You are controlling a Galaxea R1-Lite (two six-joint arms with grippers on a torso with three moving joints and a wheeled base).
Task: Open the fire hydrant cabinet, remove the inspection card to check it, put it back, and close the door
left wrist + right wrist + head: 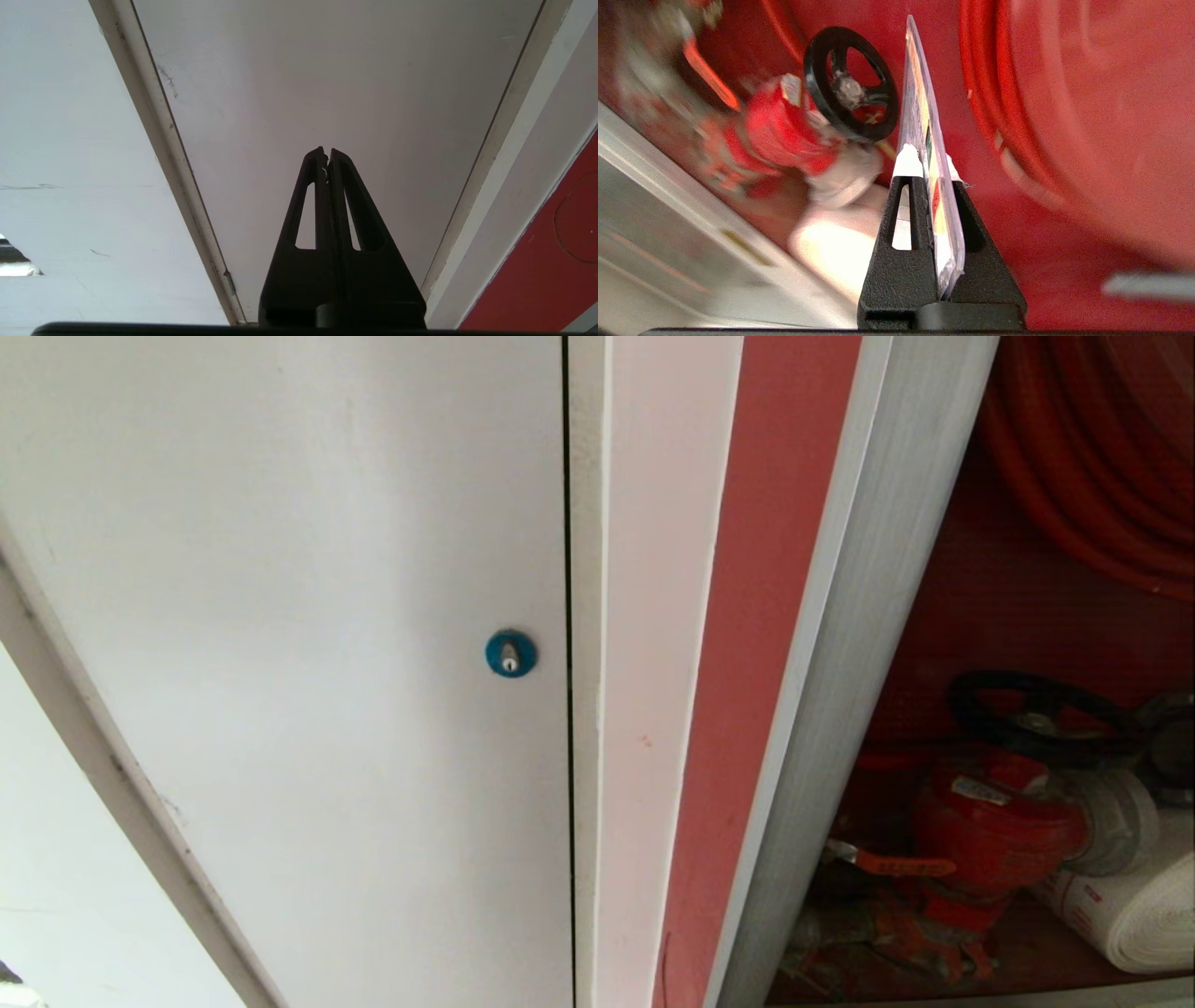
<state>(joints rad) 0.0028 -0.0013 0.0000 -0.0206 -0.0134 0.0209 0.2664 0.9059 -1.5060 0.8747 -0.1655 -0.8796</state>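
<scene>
**A:** So where's the inspection card (924,140) right now?

**B:** Pinched edge-on in the right tool (929,161), inside the fire hydrant cabinet (840,644), near the red valve (784,135) and the coiled hose (994,93). My guess is the thin-edge grip is for sliding it in or out cleanly.

**A:** And the left tool (327,151)?

**B:** Closed on nothing, parked facing the plain white door (280,616) with the blue lock (511,653).

The head camera looks close at a white door (280,616) and, at its right, the open fire hydrant cabinet (1027,728). The left wrist camera faces the same white door (327,84). The right wrist camera looks very near into the cabinet (1064,224), sharing the red valve (990,821) (780,130).
</scene>
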